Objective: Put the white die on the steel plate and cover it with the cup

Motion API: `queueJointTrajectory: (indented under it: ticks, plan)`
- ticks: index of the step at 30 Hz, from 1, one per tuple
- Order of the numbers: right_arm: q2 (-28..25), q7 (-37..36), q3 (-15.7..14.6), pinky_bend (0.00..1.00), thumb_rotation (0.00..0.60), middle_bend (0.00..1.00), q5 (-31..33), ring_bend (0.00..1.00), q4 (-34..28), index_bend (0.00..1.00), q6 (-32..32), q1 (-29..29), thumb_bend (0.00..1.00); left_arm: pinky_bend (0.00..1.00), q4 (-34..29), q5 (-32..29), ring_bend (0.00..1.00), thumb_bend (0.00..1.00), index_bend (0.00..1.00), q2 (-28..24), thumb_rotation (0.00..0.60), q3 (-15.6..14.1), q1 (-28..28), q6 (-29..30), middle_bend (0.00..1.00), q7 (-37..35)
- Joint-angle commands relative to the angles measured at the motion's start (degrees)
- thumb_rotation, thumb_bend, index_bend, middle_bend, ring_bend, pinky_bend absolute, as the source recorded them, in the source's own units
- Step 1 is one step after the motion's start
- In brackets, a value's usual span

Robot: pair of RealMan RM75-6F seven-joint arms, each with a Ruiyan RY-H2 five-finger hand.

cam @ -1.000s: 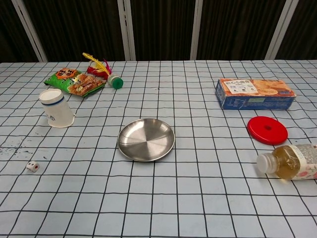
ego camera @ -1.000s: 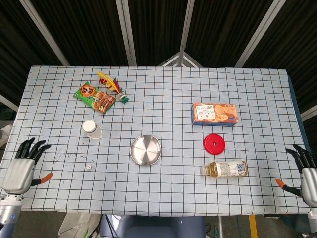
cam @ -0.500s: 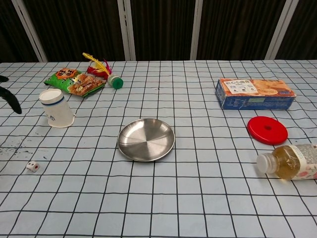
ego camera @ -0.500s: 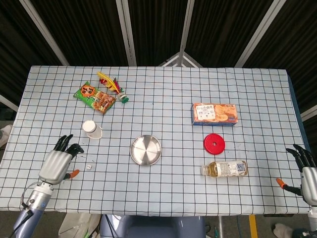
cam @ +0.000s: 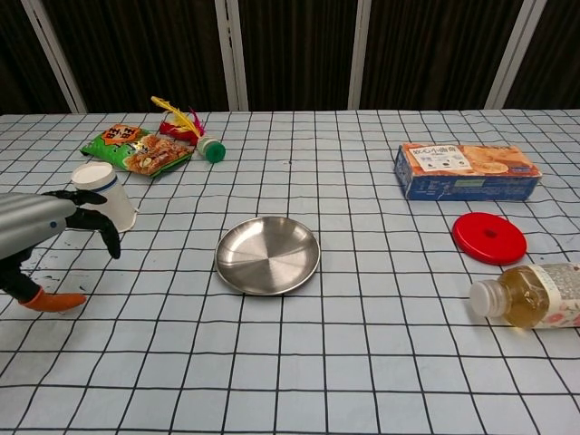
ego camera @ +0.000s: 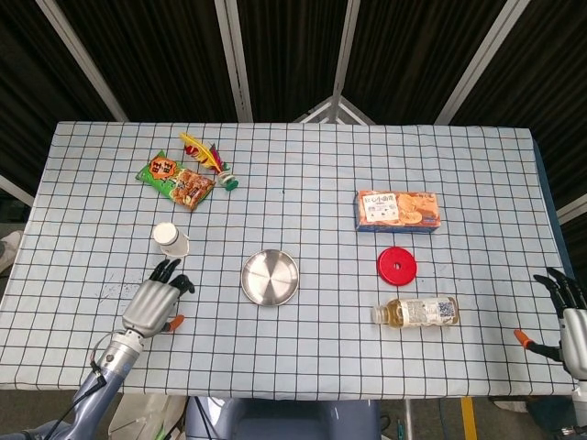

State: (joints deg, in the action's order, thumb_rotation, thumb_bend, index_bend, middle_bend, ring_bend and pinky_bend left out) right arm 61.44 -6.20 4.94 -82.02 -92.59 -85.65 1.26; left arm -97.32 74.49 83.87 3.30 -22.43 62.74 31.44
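The steel plate [cam: 267, 255] is seen bare and the paper cup [cam: 106, 209] uncovered. The left hand [ego camera: 156, 302] is held spread over the die's spot; the die itself is hidden

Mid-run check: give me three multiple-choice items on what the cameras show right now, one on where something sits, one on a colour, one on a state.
1. Where is the left hand?
A. over the biscuit box
B. near the front-left of the table, below the cup
C. on the plate

2. What colour is the round lid beside the bottle?
A. red
B. green
C. yellow

3. What is on the steel plate?
A. the white die
B. the cup
C. nothing

Key: 1 B, the head view shows it just nearer than the cup; 2 A, plainly red in both views; 3 C, its surface is bare.
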Motion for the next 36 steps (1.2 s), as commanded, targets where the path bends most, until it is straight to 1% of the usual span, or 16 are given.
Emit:
queueJointTrajectory:
  ticks: [1, 4, 8, 15, 20, 26, 36]
  plan:
    - [0.0, 0.1, 0.0, 0.01, 0.6, 0.14, 0.0, 0.14, -0.1, 0.21, 0.1, 0.0, 0.1, 0.0, -0.3, -0.2, 0.0, 0.39, 0.34, -0.1, 0.6, 0.0, -0.3, 0.5, 0.15, 0.4]
    - [0.0, 0.2, 0.0, 0.01, 0.6, 0.14, 0.0, 0.14, -0.1, 0.21, 0.2, 0.1, 0.1, 0.0, -1.5, -1.0, 0.0, 0.39, 0.29, -2.0, 0.6, -0.3, -0.6, -0.3, 0.12, 1.9]
    - [-0.1, 0.4, 0.0, 0.01, 0.6, 0.14, 0.2, 0.14, -0.4, 0.21, 0.5, 0.2, 0.1, 0.0, -3.7, -3.0, 0.0, 0.38, 0.29, -4.9, 0.6, -0.9, -1.0, -0.9, 0.1, 5.7]
    - [-0.1, 0.7, 0.0, 0.01, 0.6, 0.14, 0.4, 0.14, -0.8, 0.21, 0.7, 0.2, 0.1, 0.0, -4.7, -8.0, 0.0, 0.36, 0.26, -7.0, 0.6, -1.5, -2.3, -3.0, 0.05, 10.0]
    - [-0.2, 0.7, 0.1, 0.01, 0.6, 0.14, 0.9, 0.14, -0.9, 0.21, 1.1, 0.2, 0.1, 0.0, -4.7, -11.0, 0.0, 0.36, 0.3, -7.5, 0.6, -1.7, -3.2, -3.9, 0.05, 12.0]
    - [-0.2, 0.7, 0.1, 0.01, 0.6, 0.14, 1.1, 0.14, -1.0, 0.21, 1.3, 0.2, 0.1, 0.0, -4.4, -11.6, 0.0, 0.36, 0.36, -7.6, 0.6, -2.1, -3.6, -3.6, 0.05, 12.2]
    - [-0.1, 0.7, 0.1, 0.01, 0.6, 0.14, 1.4, 0.14, -0.9, 0.21, 1.7, 0.3, 0.1, 0.0, -3.1, -12.0, 0.0, 0.37, 0.36, -6.9, 0.6, -2.6, -4.2, -3.1, 0.05, 12.1]
